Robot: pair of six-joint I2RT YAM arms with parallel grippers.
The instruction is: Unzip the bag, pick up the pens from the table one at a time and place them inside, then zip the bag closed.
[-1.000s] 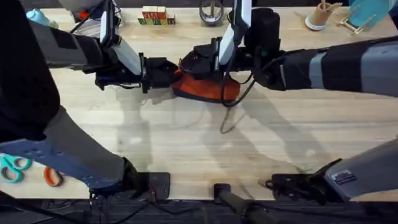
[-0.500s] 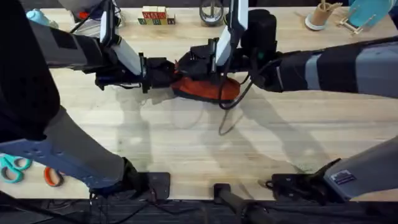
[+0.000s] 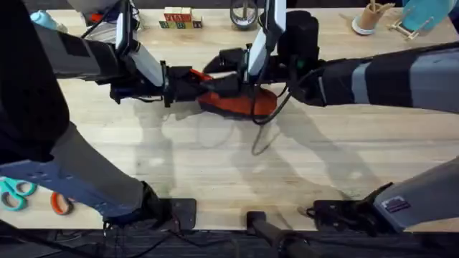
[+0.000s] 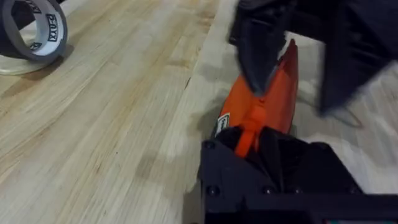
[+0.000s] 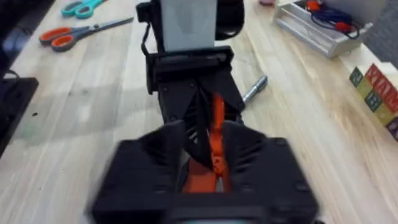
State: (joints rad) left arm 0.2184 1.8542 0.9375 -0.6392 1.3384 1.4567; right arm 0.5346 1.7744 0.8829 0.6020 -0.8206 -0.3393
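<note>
The bag point(image 3: 240, 102) is clenched at its end by the left hand point(image 3: 188, 77), while the right hand point(image 3: 231, 80), opening at the zipper, has been drawn leftward since a second ago, suggesting zipping underway.

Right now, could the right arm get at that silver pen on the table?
Probably not easily. The silvery pen lies just past the left gripper, which clamps the bag and stands between it and the right gripper, itself low over the bag.

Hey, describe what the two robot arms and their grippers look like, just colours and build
Both arms have grey link sections with black joints and black motor housings. The left gripper and the right gripper are black, angular and blocky, with two fingers each. A white plate runs along each forearm near the wrist, and a thin dark cable loops below the right arm.
</note>
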